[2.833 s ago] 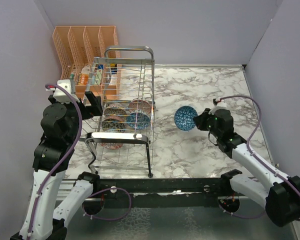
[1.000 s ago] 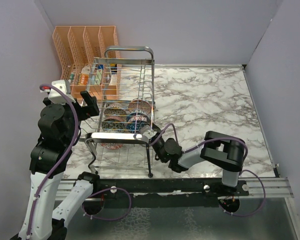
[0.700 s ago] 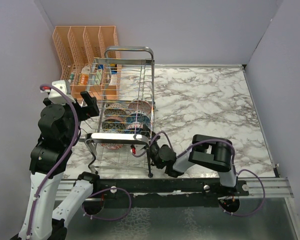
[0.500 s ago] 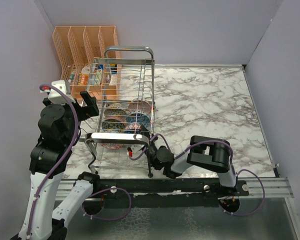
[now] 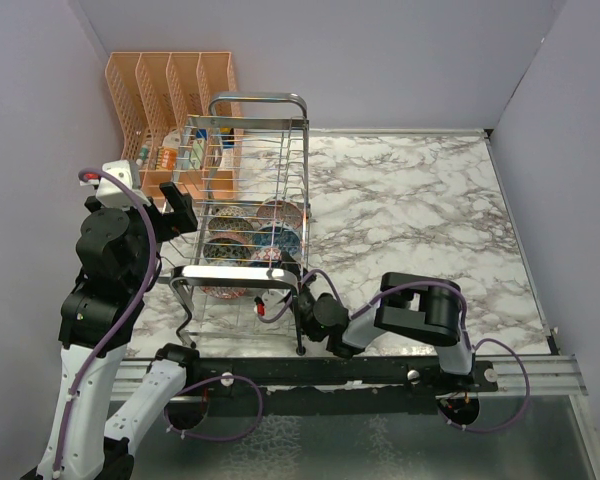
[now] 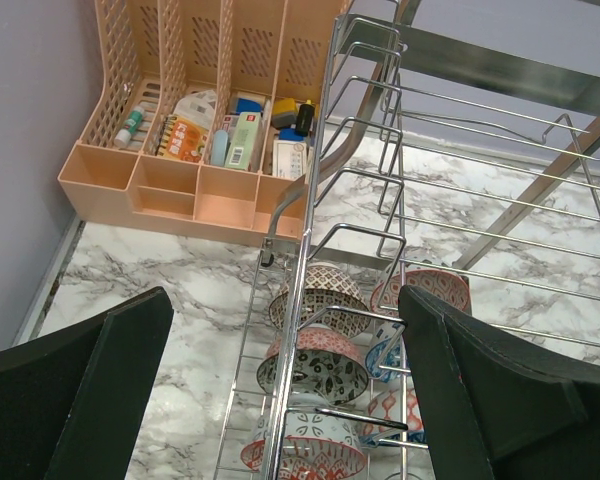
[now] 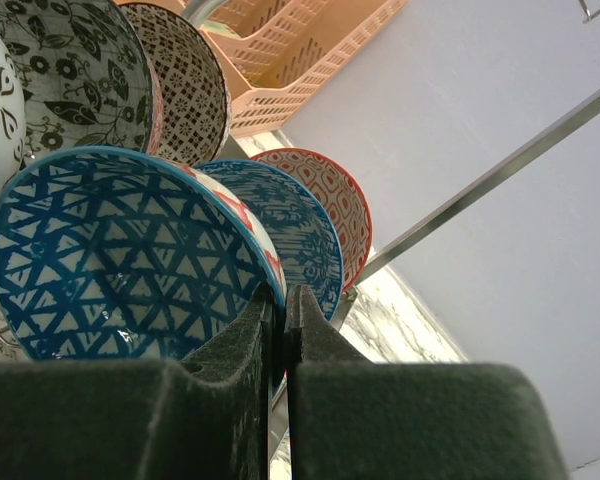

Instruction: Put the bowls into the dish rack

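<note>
Where lilac walls [image 5: 380,60] rise, marbled tabletop [image 5: 410,190] (grey-veined) bears the dish rack [image 5: 242,273].

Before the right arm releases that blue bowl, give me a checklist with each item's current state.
1. Right end effector pinching the rim of the blue triangle-pattern bowl: ok.
2. Bowl inside the dish rack: ok.
3. Bowl's base seated and supported: cannot tell, hidden.
4. Gap to the second blue bowl behind it: cannot tell.
5. Left end effector open, empty, out of the way: ok.
</note>
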Controlling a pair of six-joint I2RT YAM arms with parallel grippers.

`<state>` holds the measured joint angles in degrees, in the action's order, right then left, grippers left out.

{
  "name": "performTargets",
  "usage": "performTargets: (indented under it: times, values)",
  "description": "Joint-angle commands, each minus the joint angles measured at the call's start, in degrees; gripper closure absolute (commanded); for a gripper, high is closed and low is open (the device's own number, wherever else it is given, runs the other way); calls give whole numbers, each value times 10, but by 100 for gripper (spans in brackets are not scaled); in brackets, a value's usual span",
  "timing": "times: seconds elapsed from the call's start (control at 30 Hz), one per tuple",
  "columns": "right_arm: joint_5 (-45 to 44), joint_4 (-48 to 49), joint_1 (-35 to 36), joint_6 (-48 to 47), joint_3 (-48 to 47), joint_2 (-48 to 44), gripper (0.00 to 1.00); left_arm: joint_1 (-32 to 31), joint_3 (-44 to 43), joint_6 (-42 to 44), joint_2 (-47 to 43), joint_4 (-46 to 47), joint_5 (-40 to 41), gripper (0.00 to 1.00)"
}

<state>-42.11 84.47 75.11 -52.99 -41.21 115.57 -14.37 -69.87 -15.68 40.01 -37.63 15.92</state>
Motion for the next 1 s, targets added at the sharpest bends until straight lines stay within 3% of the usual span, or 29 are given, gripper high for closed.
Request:
performTargets:
  times: [0.0,0.97]
  values:
    - [-28,176,5,-4,21,-1,99,-2,-13,7,-8,-5,11,1]
    - [13,176,5,-119,-27,-27,99,-2,-9,13,-16,-6,18,1]
